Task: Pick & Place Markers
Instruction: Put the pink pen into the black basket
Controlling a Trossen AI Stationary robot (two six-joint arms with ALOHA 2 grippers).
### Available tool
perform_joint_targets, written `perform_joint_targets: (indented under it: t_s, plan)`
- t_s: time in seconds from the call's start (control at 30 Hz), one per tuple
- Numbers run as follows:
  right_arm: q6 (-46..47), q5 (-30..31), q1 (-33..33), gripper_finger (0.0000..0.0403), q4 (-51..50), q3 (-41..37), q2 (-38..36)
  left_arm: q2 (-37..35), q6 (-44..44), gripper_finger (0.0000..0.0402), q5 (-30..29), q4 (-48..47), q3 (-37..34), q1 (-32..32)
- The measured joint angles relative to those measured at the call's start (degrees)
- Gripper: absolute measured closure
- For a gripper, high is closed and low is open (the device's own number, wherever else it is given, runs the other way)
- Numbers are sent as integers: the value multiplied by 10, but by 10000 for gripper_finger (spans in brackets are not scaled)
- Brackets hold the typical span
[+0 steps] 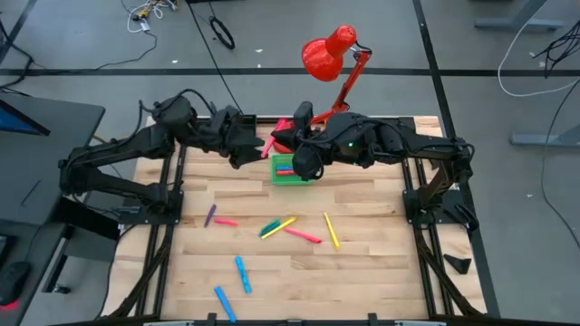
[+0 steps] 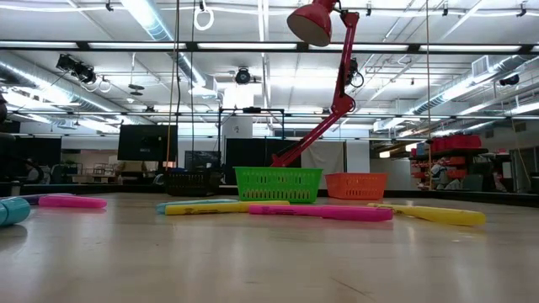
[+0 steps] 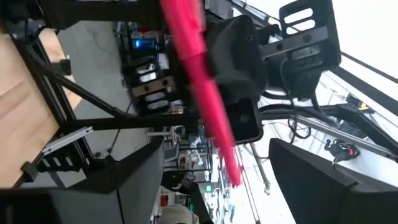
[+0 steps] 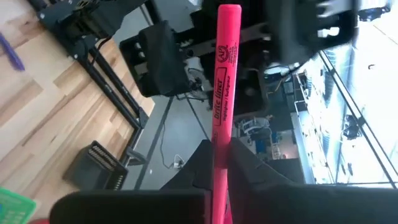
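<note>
My right gripper (image 4: 219,183) is shut on a pink marker (image 4: 222,81) and holds it in the air, just beyond the green bin (image 1: 290,169) at the table's far middle. In the high view the marker (image 1: 269,146) points from my right gripper (image 1: 292,150) toward my left gripper (image 1: 250,145). My left gripper is open, and in its wrist view the marker (image 3: 205,93) runs close in front of its fingers (image 3: 130,180); I see no touch. Several more markers lie flat on the table, among them a yellow one (image 1: 332,231) and a blue one (image 1: 243,273). My right gripper pinches the pink marker near its middle (image 4: 217,163) between its two fingers. The fingers come roughly level from the table's right and cross the marker steeply. The marker sticks out on both sides of the fingertips, lifted clear of table and bin.
A red desk lamp (image 1: 328,52) rises from the table's far edge behind both grippers. An orange bin (image 2: 356,186) and a black bin (image 2: 189,182) flank the green bin (image 2: 278,184). Loose markers lie across the table's middle and near left, such as a pink one (image 2: 320,212).
</note>
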Motion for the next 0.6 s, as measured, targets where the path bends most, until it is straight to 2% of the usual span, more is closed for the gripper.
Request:
perform_joint_targets:
  t_s: [0.37,0.6]
  plan:
    - [-13,14,3,390,-16,0,6,37,-52,115,35,31,19,0]
    - [-37,43,19,390,-18,0,6,36,-68,187,33,33,20,0]
